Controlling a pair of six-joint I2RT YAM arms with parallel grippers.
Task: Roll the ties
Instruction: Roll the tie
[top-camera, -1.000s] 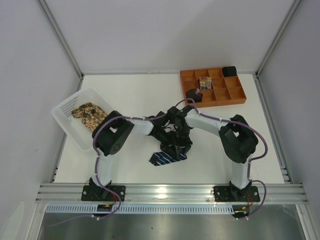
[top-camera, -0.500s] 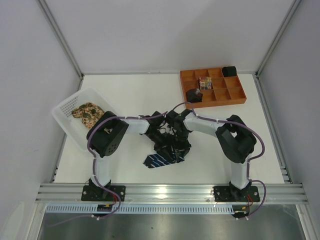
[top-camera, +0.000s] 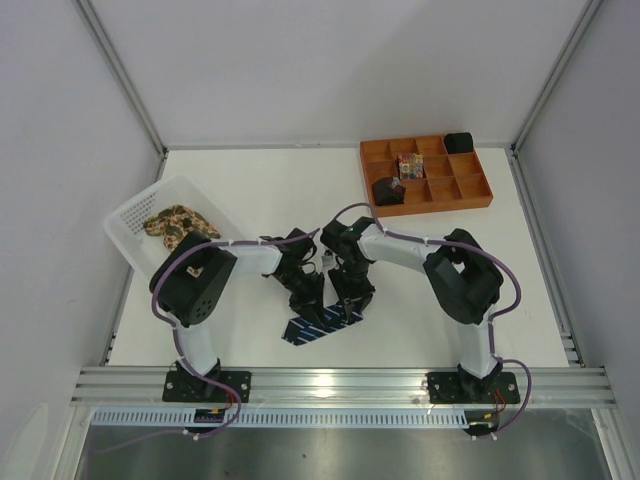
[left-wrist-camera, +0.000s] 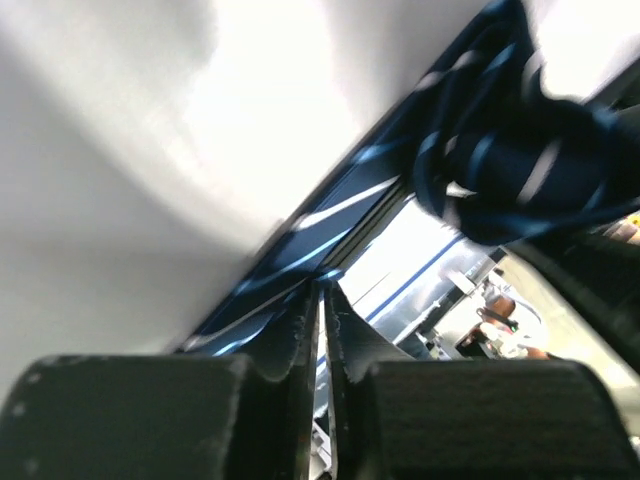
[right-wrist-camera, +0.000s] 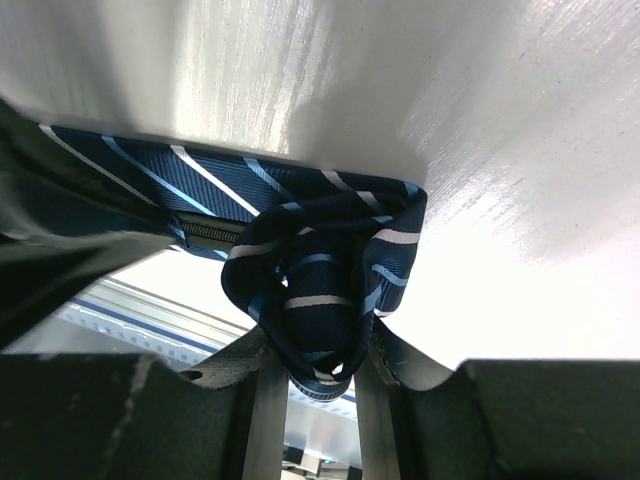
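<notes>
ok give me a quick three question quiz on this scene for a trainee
1. Multiple choice: where does the floral tie lie? A in a drawer; B in the white basket; C on a hook.
2. True or false: the right gripper is closed on the rolled-up end of the navy tie.
3. Fill in: the left gripper pinches the ___ stretch of that same tie.

Key: 1 B. 2 True. 3 unrolled (the flat length leading to the roll).
</notes>
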